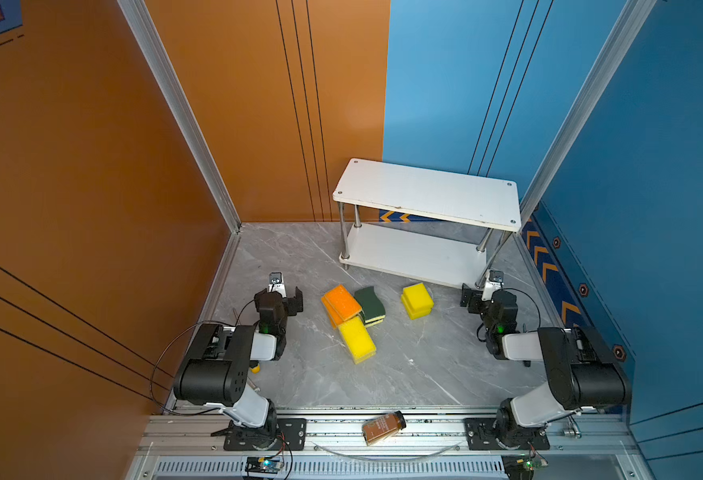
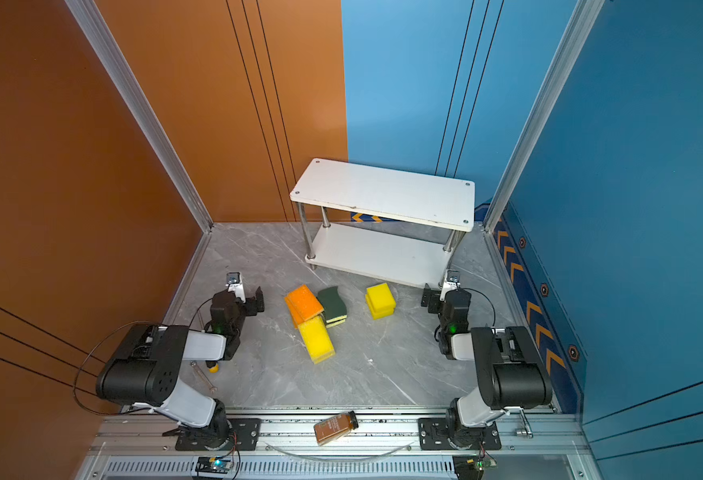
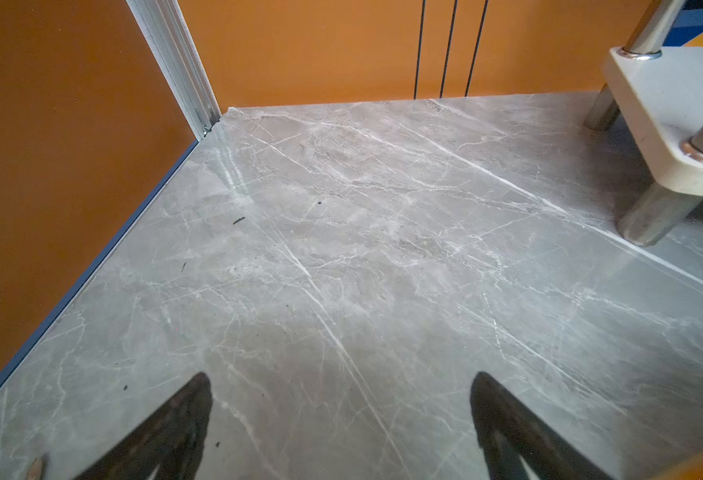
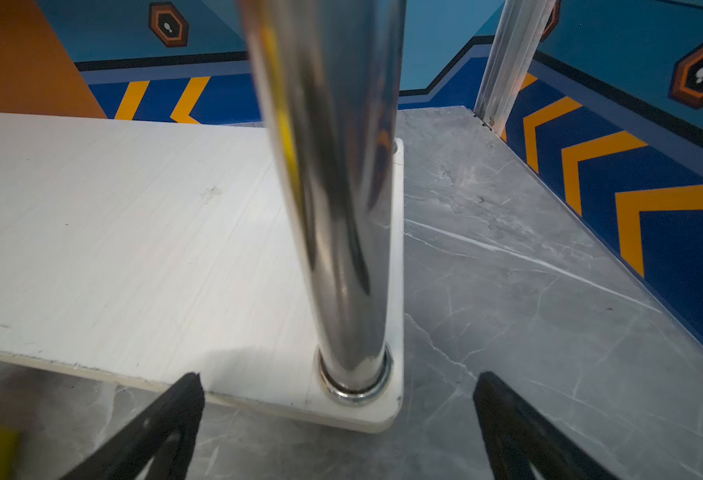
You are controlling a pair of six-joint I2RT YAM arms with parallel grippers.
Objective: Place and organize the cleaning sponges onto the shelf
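- One shelf (image 1: 428, 193), made of two white boards (image 1: 412, 254) and four metal posts (image 1: 343, 237).
- Two dark-green-topped sponges (image 1: 369, 302), stacked in front of the shelf.
- At least two orange-topped sponges (image 1: 341, 300), stacked and touching the green pair; any more cannot be told.
- All-yellow sponges (image 1: 417, 299) in two piles, one near the shelf and the second pile (image 1: 356, 340) farther from it; the number in each is unclear.
- One brown bottle (image 1: 384, 427), well apart from the shelf.
- Two grippers: the left gripper (image 3: 341, 374) off one end of the shelf, the right gripper (image 4: 338, 374) at a corner post.
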